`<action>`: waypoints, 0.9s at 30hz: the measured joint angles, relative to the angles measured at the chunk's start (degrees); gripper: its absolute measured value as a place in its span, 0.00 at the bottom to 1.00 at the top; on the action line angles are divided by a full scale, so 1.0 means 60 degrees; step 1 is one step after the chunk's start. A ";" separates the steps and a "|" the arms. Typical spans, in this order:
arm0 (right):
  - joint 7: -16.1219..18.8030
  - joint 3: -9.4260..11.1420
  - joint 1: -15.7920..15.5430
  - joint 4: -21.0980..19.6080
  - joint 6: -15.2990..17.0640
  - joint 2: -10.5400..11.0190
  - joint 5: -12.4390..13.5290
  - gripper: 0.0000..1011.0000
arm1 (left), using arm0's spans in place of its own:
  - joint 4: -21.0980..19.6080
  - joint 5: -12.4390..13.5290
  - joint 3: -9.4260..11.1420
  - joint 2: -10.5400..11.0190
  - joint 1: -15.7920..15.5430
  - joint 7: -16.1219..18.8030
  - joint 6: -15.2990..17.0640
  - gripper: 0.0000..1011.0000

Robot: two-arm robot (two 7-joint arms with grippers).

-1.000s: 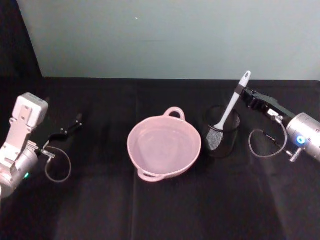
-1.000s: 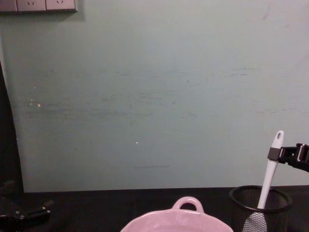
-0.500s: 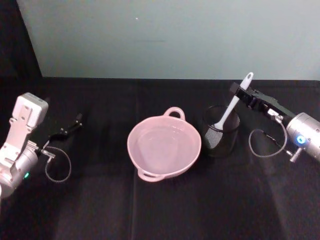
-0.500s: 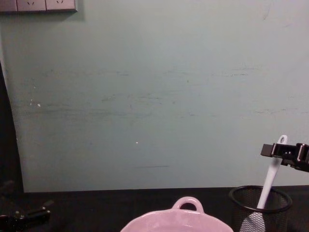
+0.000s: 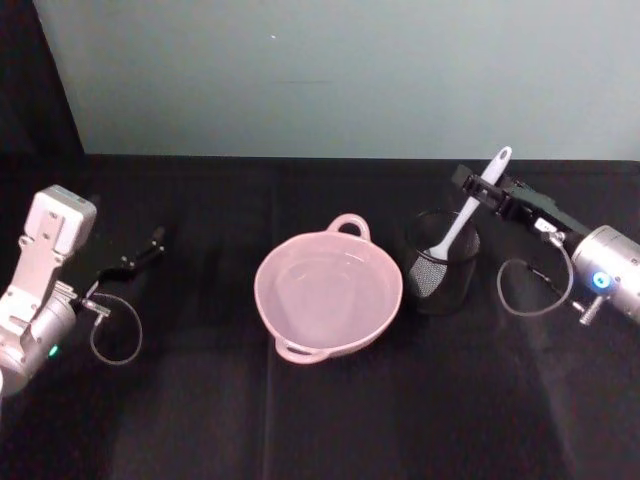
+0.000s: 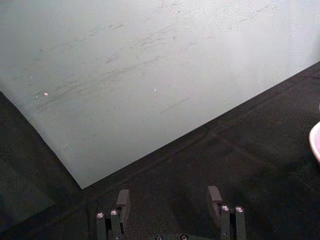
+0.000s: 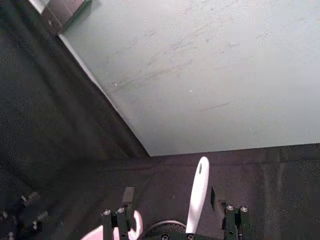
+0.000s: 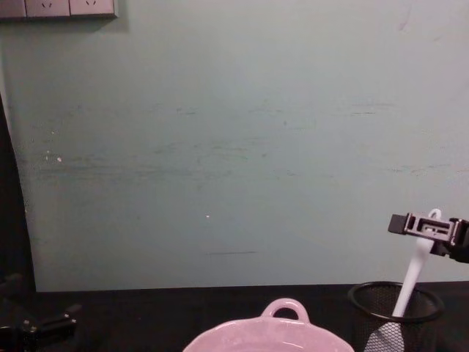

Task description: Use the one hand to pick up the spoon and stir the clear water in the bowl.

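Note:
The white spoon (image 5: 462,218) stands tilted in a black wire-mesh cup (image 5: 445,272), head down, and its handle leans toward the right arm. My right gripper (image 5: 478,187) is open at the upper handle. In the right wrist view the handle (image 7: 197,197) rises between the two spread fingers, nearer one of them. From the chest view the right gripper (image 8: 414,224) crosses the spoon (image 8: 412,277) near its tip. The pale pink bowl (image 5: 285,262) with clear water sits at the table's middle, left of the cup. My left gripper (image 5: 148,248) rests open at the far left, holding nothing.
The black cloth table meets a pale green wall at the back. The mesh cup (image 8: 396,308) stands close beside the bowl (image 8: 271,334). A cable loop (image 5: 530,290) hangs under the right wrist. Wall sockets (image 8: 58,7) sit at the upper left.
My right gripper has opened, so the spoon's handle now stands between its fingers. The handle has tipped a little more to the right. The left arm stayed put.

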 joint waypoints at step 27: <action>-0.2849 0.0047 -0.1901 -0.1497 -0.3348 0.0978 -0.4246 0.99 | 0.0000 0.0000 0.0000 0.0000 0.0001 0.0000 0.0000 1.00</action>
